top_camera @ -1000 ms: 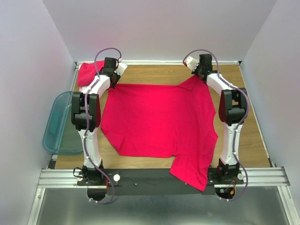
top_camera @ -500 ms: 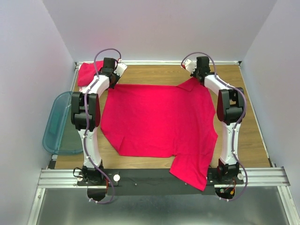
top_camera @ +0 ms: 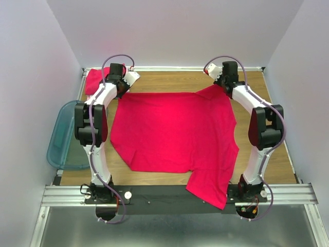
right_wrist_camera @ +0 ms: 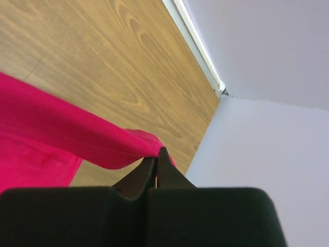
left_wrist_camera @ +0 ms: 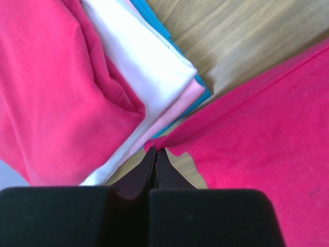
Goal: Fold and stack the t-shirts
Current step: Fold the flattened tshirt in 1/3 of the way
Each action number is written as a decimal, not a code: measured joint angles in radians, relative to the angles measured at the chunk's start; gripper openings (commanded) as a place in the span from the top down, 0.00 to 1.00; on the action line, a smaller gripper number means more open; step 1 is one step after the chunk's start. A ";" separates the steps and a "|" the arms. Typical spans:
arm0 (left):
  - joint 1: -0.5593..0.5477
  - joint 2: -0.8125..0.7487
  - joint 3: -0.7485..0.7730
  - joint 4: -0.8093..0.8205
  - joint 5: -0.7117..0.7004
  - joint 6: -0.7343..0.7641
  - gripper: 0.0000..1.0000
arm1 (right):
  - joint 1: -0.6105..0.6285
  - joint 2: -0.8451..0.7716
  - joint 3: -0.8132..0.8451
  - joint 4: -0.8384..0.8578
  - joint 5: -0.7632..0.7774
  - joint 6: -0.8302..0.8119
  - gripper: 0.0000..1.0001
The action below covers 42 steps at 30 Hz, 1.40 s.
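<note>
The left fingers are pressed together on the far left corner of the spread red-pink cloth t-shirt. The right fingers pinch its far right corner. The shirt lies flat across the wooden worktop, with part of it over the near edge. Just beside the left fingers sits a stack of folded t-shirts, red-pink over white, pink and teal.

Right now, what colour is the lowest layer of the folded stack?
The lowest folded cloth layer is teal-blue; left wrist view shows it best.
</note>
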 measured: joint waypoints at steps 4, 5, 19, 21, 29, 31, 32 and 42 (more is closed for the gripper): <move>0.011 -0.048 -0.036 -0.009 0.025 0.047 1.00 | 0.000 -0.053 -0.035 -0.032 -0.010 0.023 0.99; 0.014 -0.063 -0.047 -0.010 0.029 0.061 1.00 | 0.000 -0.069 -0.046 -0.047 -0.014 0.033 0.99; 0.023 -0.159 -0.134 -0.014 0.040 0.163 0.99 | 0.017 -0.249 -0.076 -0.293 -0.062 0.145 0.99; 0.024 -0.159 -0.136 -0.015 0.041 0.167 0.99 | 0.021 -0.269 -0.078 -0.328 -0.063 0.158 1.00; 0.026 -0.175 -0.156 -0.021 0.060 0.191 0.99 | 0.057 -0.361 -0.117 -0.500 -0.064 0.219 0.99; 0.026 -0.189 -0.169 -0.028 0.063 0.201 1.00 | 0.064 -0.379 -0.125 -0.548 -0.068 0.233 1.00; 0.026 -0.199 -0.177 -0.033 0.066 0.208 1.00 | 0.067 -0.390 -0.131 -0.571 -0.070 0.240 0.99; 0.026 -0.345 -0.310 -0.074 0.077 0.262 1.00 | 0.085 -0.487 -0.203 -0.718 -0.107 0.269 0.99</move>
